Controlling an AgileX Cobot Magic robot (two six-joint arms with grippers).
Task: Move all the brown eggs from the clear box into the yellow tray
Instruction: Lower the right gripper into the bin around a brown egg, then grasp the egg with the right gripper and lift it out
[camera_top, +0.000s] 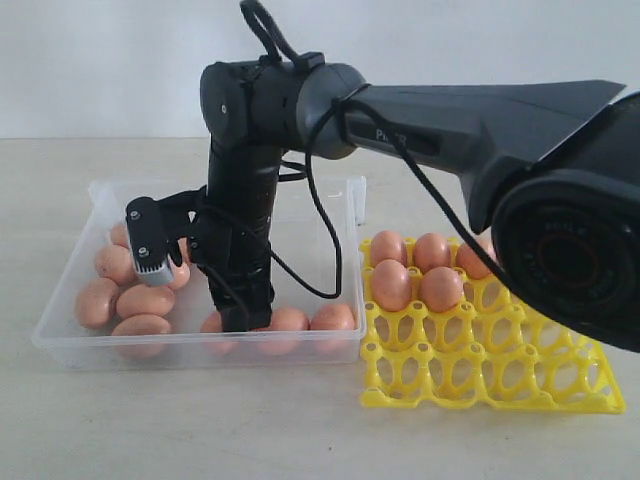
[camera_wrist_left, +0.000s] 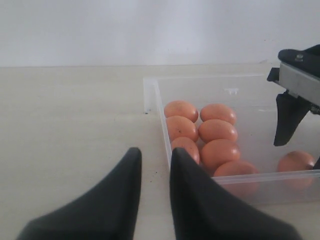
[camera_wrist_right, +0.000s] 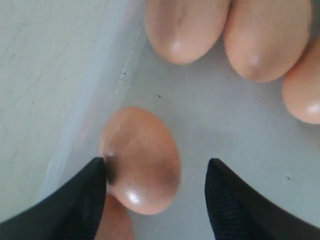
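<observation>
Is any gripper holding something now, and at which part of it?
Nothing is held. The right gripper stands open around one brown egg; the left gripper is open and empty.

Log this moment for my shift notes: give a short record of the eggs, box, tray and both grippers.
tray: five eggs visible, in its far corner by the box
box: several eggs left inside
right gripper: open, down in the box, jaws either side of one egg beside the wall
left gripper: open, empty, above the table outside the box
</observation>
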